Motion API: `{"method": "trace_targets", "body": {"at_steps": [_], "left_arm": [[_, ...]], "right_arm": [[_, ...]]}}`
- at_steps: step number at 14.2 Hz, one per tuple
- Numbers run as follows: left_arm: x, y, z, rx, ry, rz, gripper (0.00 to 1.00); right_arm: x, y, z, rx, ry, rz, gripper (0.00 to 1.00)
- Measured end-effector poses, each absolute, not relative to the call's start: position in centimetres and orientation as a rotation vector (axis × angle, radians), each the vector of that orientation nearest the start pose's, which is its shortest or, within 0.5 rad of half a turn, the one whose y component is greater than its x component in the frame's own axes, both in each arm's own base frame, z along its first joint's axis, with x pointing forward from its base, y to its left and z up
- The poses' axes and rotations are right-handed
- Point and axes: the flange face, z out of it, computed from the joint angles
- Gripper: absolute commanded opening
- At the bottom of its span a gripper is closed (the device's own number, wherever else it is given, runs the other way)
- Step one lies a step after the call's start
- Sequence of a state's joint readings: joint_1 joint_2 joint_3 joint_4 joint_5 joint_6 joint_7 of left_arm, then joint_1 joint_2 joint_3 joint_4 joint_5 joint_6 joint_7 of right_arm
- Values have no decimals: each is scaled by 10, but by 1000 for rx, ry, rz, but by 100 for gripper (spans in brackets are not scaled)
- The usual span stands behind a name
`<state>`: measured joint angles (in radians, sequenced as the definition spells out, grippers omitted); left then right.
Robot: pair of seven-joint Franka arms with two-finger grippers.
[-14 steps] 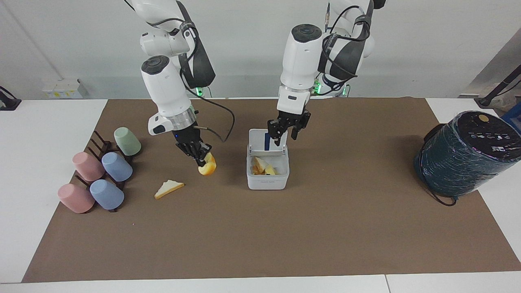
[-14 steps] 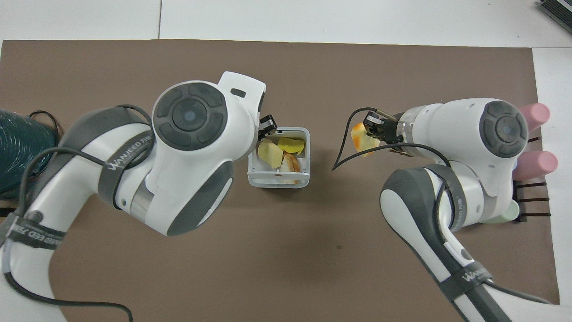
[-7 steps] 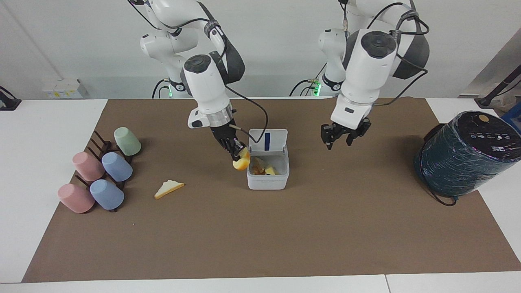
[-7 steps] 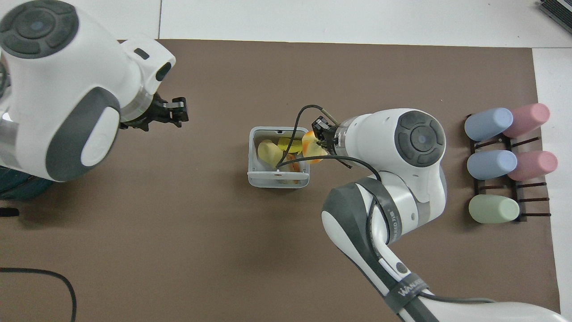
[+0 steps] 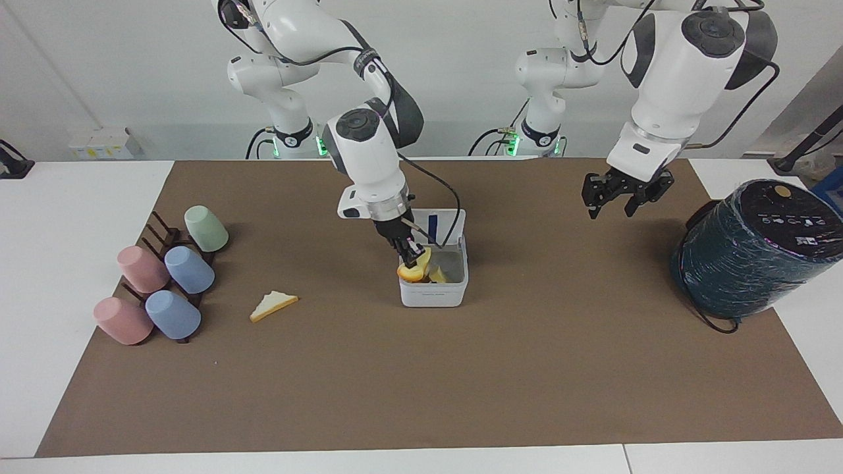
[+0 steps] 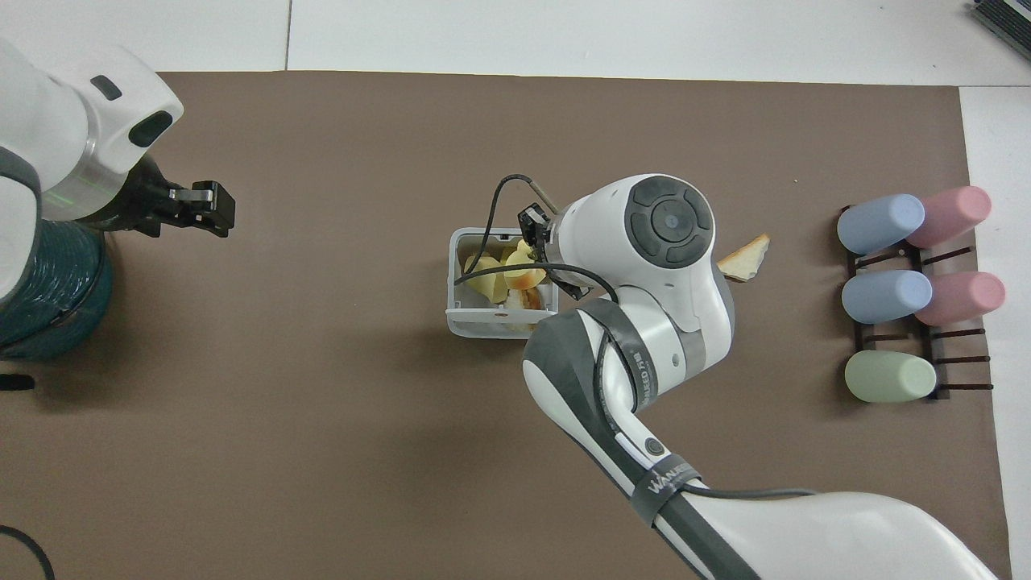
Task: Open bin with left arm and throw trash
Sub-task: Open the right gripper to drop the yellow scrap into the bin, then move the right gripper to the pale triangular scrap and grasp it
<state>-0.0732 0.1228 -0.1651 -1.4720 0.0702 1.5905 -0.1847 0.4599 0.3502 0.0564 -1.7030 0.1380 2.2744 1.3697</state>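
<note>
We have swung our right gripper [image 5: 413,258], clenching the yellow-orange cheese-like wedge [image 5: 415,268], over the open small white square plastic bin [image 5: 433,296]; the release comes next, while our left gripper [image 5: 625,196], fingers spread and empty, has withdrawn toward the bin's three o'clock.

White wall [image 5: 132,66], white table [image 5: 66,197], brown mat [image 5: 421,382]

A robotics lab: two white arms [image 5: 369,151] bolted at 12 o'clock of a white table [image 5: 59,217] under a brown mat [image 5: 421,382], bare white wall [image 5: 132,66], loose cables, toy cups [image 5: 188,268] on a rack at 9 o'clock.
</note>
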Motion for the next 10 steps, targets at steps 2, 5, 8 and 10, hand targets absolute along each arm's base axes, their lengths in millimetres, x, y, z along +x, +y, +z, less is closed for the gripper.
{"method": "trace_targets", "body": {"at_steps": [2, 5, 8, 10], "left_arm": [[570, -129, 616, -3087, 91, -13, 100], [563, -134, 625, -3086, 117, -29, 100], [563, -135, 624, -3081, 209, -32, 100], [565, -135, 620, -3080, 247, -45, 100]], "right_arm": [[579, 352, 397, -2591, 1298, -8, 61], [580, 357, 394, -2623, 1276, -36, 100], [595, 332, 408, -2677, 1185, -93, 100], [608, 296, 429, -2725, 1079, -135, 100]]}}
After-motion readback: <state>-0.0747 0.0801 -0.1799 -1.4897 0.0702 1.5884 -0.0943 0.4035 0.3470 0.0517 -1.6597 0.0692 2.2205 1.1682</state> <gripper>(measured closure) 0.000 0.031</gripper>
